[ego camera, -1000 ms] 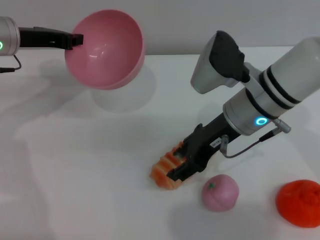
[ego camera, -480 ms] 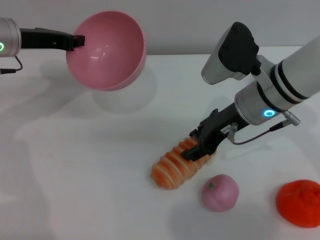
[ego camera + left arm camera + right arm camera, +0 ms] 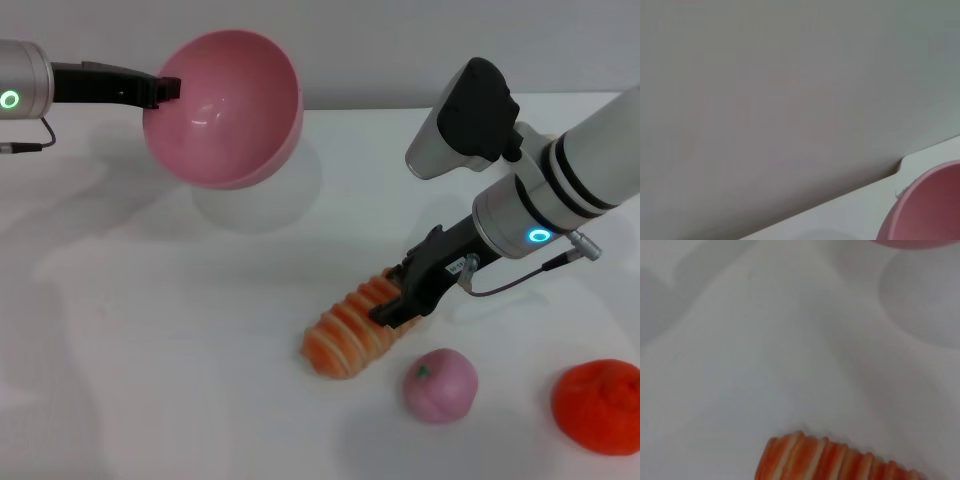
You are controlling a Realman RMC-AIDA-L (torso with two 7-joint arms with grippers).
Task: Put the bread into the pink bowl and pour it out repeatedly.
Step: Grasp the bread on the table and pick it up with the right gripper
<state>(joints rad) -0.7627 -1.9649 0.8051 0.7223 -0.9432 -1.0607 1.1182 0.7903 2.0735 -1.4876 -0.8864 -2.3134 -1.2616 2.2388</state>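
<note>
The pink bowl (image 3: 225,105) hangs in the air at the back left, tipped with its glossy inside facing forward, and nothing lies in it. My left gripper (image 3: 165,88) is shut on its rim; part of the bowl (image 3: 927,210) shows in the left wrist view. The bread (image 3: 350,328), ridged with orange and cream stripes, lies on the white table (image 3: 150,350) at centre right. My right gripper (image 3: 395,305) is low at the loaf's far right end, open, with the dark fingers just at that end. The right wrist view shows the bread (image 3: 830,460) close below.
A small pink peach-like ball (image 3: 440,385) with a green stem lies just right of the bread. An orange fruit (image 3: 600,405) sits at the front right corner. A grey wall (image 3: 790,75) stands behind the table.
My right gripper has drawn back up and to the right along the bread, uncovering most of the loaf, which stayed in place. The bowl drifted slightly to the right.
</note>
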